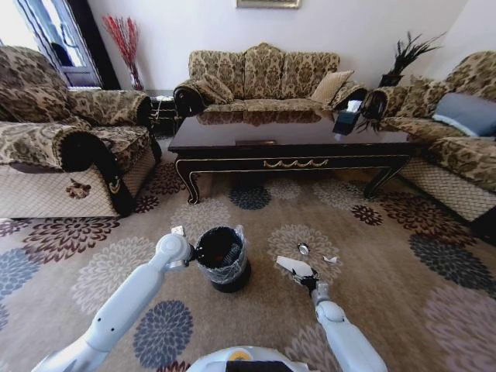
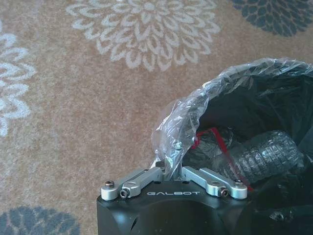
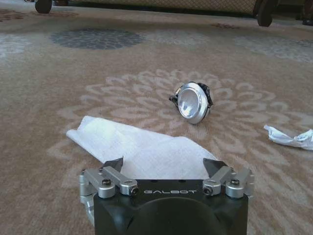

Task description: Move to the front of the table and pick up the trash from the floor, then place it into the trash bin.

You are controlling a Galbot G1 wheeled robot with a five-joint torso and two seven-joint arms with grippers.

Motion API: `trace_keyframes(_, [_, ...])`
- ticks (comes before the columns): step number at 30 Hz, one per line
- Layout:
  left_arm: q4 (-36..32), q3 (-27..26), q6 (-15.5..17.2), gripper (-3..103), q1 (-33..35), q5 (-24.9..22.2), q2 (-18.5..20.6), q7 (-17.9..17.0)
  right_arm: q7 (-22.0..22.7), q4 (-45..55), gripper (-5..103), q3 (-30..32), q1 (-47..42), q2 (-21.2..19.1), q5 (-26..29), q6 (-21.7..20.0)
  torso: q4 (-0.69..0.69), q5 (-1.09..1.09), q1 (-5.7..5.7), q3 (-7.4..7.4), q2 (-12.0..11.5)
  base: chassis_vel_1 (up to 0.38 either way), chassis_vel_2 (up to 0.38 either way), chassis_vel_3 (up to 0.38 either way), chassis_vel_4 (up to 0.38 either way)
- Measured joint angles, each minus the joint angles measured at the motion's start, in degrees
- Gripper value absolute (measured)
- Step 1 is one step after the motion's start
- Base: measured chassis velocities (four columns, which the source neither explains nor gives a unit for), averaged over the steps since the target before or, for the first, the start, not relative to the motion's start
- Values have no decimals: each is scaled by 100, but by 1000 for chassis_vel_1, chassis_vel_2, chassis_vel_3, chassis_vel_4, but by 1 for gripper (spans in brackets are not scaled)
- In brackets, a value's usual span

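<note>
The right gripper (image 3: 163,164) sits low on the floor (image 1: 434,310), jaws spread wide around the near end of the white paper (image 3: 134,147), gripping nothing yet; closing on it seems next. The left gripper (image 2: 171,164), jaws pinched shut on the liner bag (image 2: 181,117), steadies the trash bin (image 1: 222,263) at the left.

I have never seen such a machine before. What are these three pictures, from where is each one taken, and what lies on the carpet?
This is a wheeled robot with two white arms. One picture comes from a camera on its head, looking down at the floor before the dark table. The other two come from cameras on the wrists.

The left gripper is at the rim of the black trash bin; its fingers are shut on the clear plastic liner. A crushed plastic bottle already lies inside.

The right gripper is low over the carpet with its fingers open, one on each side of a flat white paper piece. Beyond it lie a small round metal item and a small crumpled white scrap. Nothing is held on this side yet.
</note>
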Motion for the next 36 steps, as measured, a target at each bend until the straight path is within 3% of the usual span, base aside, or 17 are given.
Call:
trace_keyframes(1, [-24,-2,-13,0,0,-2,11,17,0,-41,89,3,16,6,0,1,-1,0,0,0,0,0,0,0,0])
trace_keyframes(4, [-80,-7,-28,0,-10,-17,57,32,-5,-175,73,3,63,31,-66,3,0,0,0,0,0,0,0,0,0])
trace_keyframes(7, [-94,-7,-28,0,-19,-29,71,35,-7,-197,68,4,81,45,-79,4,0,0,0,0,0,0,0,0,0])
trace_keyframes(8, [-105,-7,-28,0,-25,-33,85,38,-7,-194,57,5,86,49,-81,5,0,0,0,0,0,0,0,0,0])
trace_keyframes(10, [-107,-8,-29,0,-25,-33,89,38,-6,-184,57,3,86,47,-81,5,0,1,0,0,0,0,0,0,0])
trace_keyframes(14, [-119,-7,-29,0,-4,-32,85,39,3,-104,35,-13,62,-12,-81,-5,0,0,0,0,0,0,0,0,0])
trace_keyframes(16, [-120,-7,-29,0,1,-27,80,39,3,-93,35,-16,55,-22,-76,-11,-1,0,0,0,0,0,0,0,0])
trace_keyframes(19, [-120,-7,-28,0,30,8,69,39,1,93,19,-50,-26,-58,130,-107,-1,0,0,0,0,0,0,0,0])
trace_keyframes(22, [-131,-8,-27,0,40,13,77,39,2,176,14,-66,-56,-67,164,-131,-1,0,0,0,0,0,0,0,0])
trace_keyframes(23, [-144,-19,-25,0,48,15,83,39,0,241,3,-84,-82,-77,181,-145,0,0,0,0,0,0,0,0,0])
trace_keyframes(36, [-198,-93,-22,0,147,46,121,38,-18,227,0,-54,-116,-80,107,-69,0,0,0,0,0,0,0,0,0])
